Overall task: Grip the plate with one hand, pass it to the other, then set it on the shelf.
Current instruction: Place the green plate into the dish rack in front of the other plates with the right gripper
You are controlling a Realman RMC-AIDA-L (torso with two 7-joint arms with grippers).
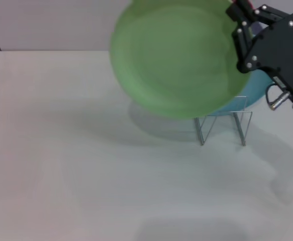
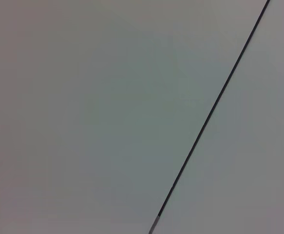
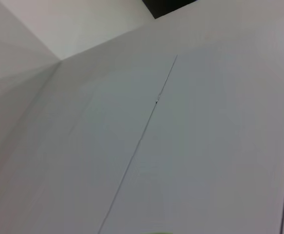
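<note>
R gripper [image 1: 241, 37], black, up at the top right of the head view, has the plate [image 1: 174, 57] by its right edge; fingers closed onto the rim, plate held up in the air, tilted w/ its face toward the camera. Plate hangs above and just left of the shelf [image 1: 224, 125], clear of the wire loops, not touching them. Shelf stands on the white table [image 1: 86, 191]; a blue plate [image 1: 252, 95] shows behind the green one, at the shelf, mostly hidden, so can't tell how it sits. Plate's shadow falls on the table left of the shelf. L gripper not seen in any view. Both wrist views show mostly pale wall panels w/ thin seams.
</note>
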